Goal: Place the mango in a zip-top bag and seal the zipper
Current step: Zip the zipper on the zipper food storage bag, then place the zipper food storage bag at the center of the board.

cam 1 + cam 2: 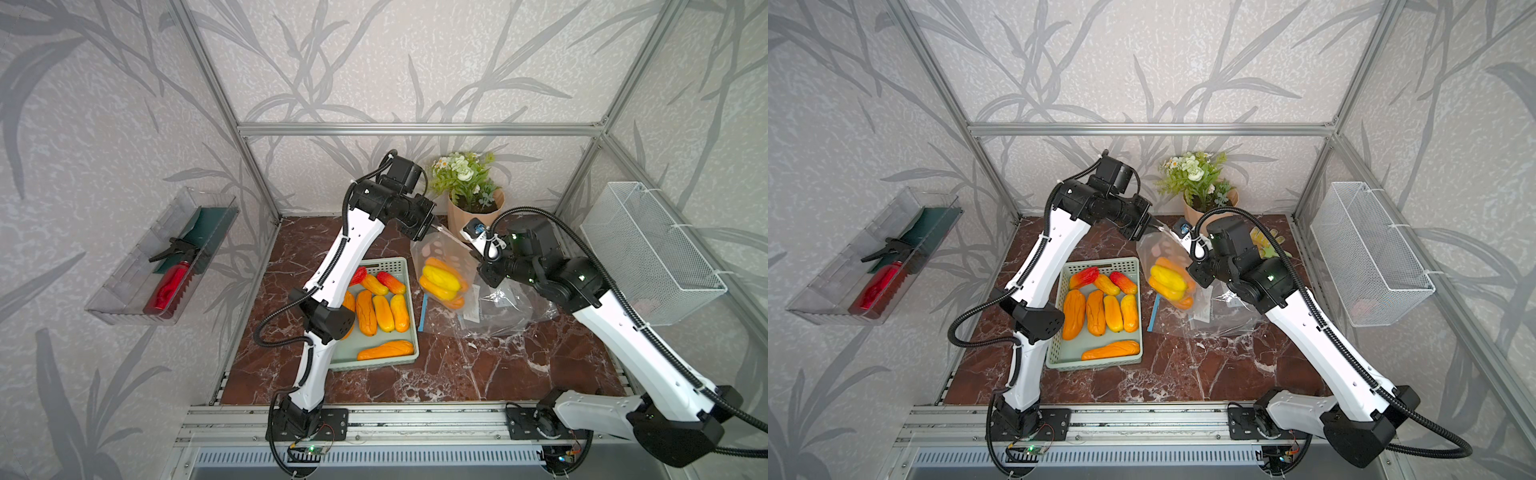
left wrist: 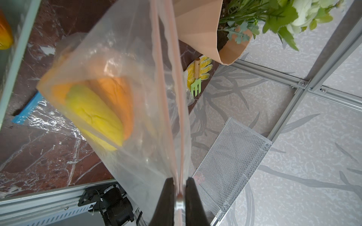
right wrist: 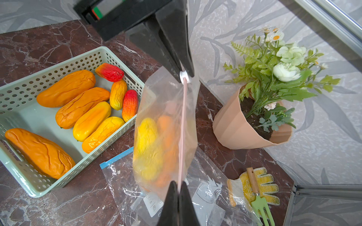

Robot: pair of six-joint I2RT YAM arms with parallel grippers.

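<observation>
A transparent zip-top bag (image 1: 442, 253) hangs stretched between the two arms, over the dark red marble surface (image 1: 457, 365) and just beside the mint-green perforated plastic basket (image 1: 390, 262). Its zipper (image 3: 182, 127), a narrow pale pink strip along the mouth, runs straight and taut from one tool to the other.

The left tool (image 2: 179, 185) is closed on one end of the zipper, with its black fingers pinching right at the small white slider (image 3: 184, 75). The right tool (image 3: 178, 188) is clamped tight on the opposite end of the same strip, its fingers nearly touching. Whether the two tracks are pressed together along the whole length cannot be told.

Inside the bag lies a yellow mango (image 1: 440, 277), blurred by the plastic, with orange fruit (image 3: 165, 125) beside and under it. The bulging bottom of the bag hangs low, over a second clear plastic bag (image 1: 498, 307) that lies flat and crinkled on the surface, with a light-blue closure strip (image 3: 116, 157) along its edge nearest the basket. Whether the two bags touch is not clear.

The basket holds a number of loose orange and yellow mangoes (image 3: 91, 120) and two red-tipped ones (image 3: 109, 72).

Behind the bags stands a ribbed peach pot of artificial flowers (image 3: 252, 125). Near it a yellow-dotted garden glove (image 3: 264, 182) lies on the surface, with a small green hand fork (image 3: 259, 205) resting on it.
</observation>
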